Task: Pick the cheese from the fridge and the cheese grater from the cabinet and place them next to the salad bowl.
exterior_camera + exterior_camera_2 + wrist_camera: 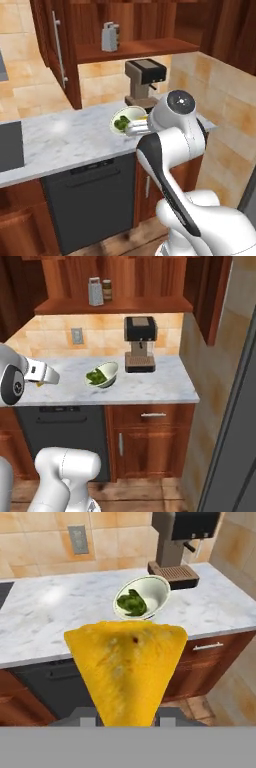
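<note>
The cheese (125, 667), a yellow-orange wedge, fills the middle of the hand view, and my gripper (127, 717) is shut on it, its fingertips mostly hidden behind the wedge. In the base views the gripper (136, 129) (45, 377) hovers in front of the counter edge, just short of the salad bowl (131, 113) (111, 372) (159, 592), which holds green leaves. The grey cheese grater (110, 36) (95, 291) stands upright on the open shelf of the reddish-brown cabinet (140, 49) (120, 306). A dark grey side of the fridge (235, 431) rises at the far right.
A coffee machine (145, 80) (140, 343) stands on the marble counter (70, 137) just behind and right of the bowl. A dark jar (107, 290) sits beside the grater. A dishwasher (90, 200) is under the counter and a black cooktop (10, 145) at the left.
</note>
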